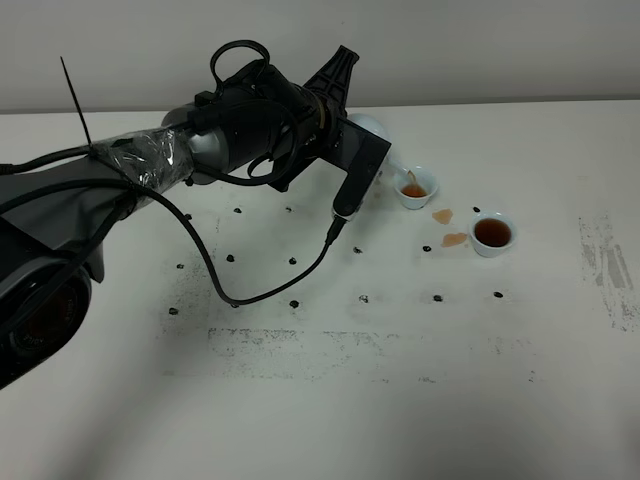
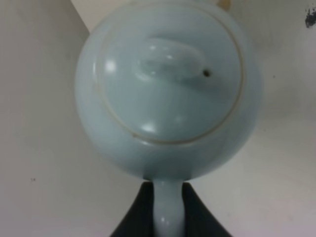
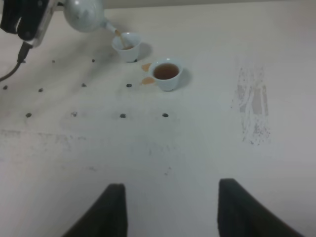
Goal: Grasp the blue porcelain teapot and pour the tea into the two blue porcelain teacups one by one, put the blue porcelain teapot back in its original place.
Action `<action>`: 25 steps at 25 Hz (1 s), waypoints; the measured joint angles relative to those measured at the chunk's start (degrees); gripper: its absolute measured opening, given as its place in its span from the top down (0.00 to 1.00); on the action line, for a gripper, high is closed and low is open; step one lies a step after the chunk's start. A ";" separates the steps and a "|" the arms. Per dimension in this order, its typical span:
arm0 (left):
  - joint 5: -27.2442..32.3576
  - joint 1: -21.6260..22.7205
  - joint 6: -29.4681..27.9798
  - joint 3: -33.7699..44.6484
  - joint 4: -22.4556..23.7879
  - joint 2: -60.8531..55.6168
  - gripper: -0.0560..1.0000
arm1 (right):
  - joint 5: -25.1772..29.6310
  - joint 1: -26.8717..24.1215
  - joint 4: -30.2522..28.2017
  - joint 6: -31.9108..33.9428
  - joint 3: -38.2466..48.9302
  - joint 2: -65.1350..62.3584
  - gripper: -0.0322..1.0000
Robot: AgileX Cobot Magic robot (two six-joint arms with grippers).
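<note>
Tea pouring, nearly done.
The left claw (image 2: 168, 217) is clamped on the handle of the round, shiny pale-blue china teapot (image 2: 168, 89), tipped over one small pale-blue china cup (image 1: 415, 188); the other cup (image 1: 492, 232) is full. Pot goes back next.

Two amber puddles (image 1: 454, 239), black dots (image 1: 363, 298) on white table (image 1: 420, 420)

A robotics test lab is showing here: a black, cable-draped robot arm (image 1: 270, 115) is reaching over a scuffed white tabletop (image 1: 400, 420) that is carrying a grid of small black marker dots (image 1: 363, 299), with a plain pale wall (image 1: 480, 50) running behind
</note>
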 joint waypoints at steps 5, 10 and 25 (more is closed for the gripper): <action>-0.12 0.00 -0.05 0.00 0.25 0.00 0.88 | -0.05 0.00 0.00 0.00 0.00 0.00 0.54; -0.70 0.00 -0.05 0.00 1.34 0.00 0.88 | -0.05 0.00 0.00 0.00 0.00 0.00 0.54; -1.58 0.00 -0.05 -0.04 3.22 0.00 0.88 | -0.16 0.00 0.00 0.00 0.00 0.00 0.54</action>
